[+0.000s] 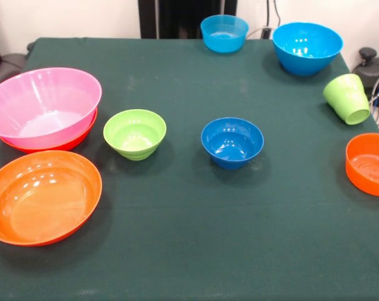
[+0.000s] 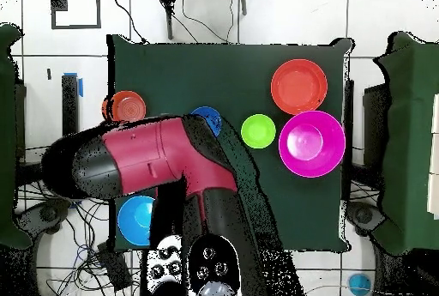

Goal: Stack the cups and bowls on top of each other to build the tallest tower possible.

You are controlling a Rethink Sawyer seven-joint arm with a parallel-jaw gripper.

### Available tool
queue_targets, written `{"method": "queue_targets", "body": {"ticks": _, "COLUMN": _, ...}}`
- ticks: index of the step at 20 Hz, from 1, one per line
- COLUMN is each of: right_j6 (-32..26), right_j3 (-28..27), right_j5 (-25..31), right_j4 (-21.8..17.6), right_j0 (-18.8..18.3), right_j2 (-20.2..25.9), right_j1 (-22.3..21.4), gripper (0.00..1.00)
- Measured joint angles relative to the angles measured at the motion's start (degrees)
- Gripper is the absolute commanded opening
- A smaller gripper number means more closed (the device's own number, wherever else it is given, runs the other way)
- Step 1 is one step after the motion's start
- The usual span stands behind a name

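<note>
The tower is a big pink bowl [image 1: 45,106] [image 2: 312,143] nested in a wide shallow orange bowl [image 1: 83,135]. In front of it sits a second wide orange bowl [image 1: 42,197] [image 2: 299,86]. A small lime green bowl [image 1: 134,133] [image 2: 258,130] and a small dark blue bowl [image 1: 232,141] [image 2: 208,118] stand mid-table. Two sky blue bowls [image 1: 224,32] [image 1: 307,47] are at the far edge. A lime green cup [image 1: 347,98] lies tilted on its side at the right. A smaller orange bowl [image 1: 369,164] [image 2: 127,105] is cut by the right edge. No gripper shows in either view.
The red and black arm [image 2: 146,160] is folded over one side of the dark green table [image 1: 189,251], covering part of the dark blue bowl and a sky blue bowl [image 2: 135,220] from above. Cables and black gear [image 1: 371,63] sit off the table's right edge.
</note>
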Motion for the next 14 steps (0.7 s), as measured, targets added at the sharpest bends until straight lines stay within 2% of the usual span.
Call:
{"method": "queue_targets", "body": {"ticks": 8, "right_j6": 0.00, "right_j3": 0.22, "right_j5": -6.41, "right_j4": -2.62, "right_j0": 1.40, "right_j2": -2.90, "right_j1": 5.44, "gripper": 1.00}}
{"method": "queue_targets", "body": {"ticks": 9, "right_j6": 0.00, "right_j3": 0.00, "right_j5": -7.91, "right_j4": -3.21, "right_j0": 2.07, "right_j2": -3.77, "right_j1": 7.18, "gripper": 1.00}}
{"method": "queue_targets", "body": {"ticks": 14, "right_j6": 0.00, "right_j3": -1.31, "right_j5": -10.30, "right_j4": -3.83, "right_j0": 3.01, "right_j2": -5.12, "right_j1": 11.20, "gripper": 1.00}}
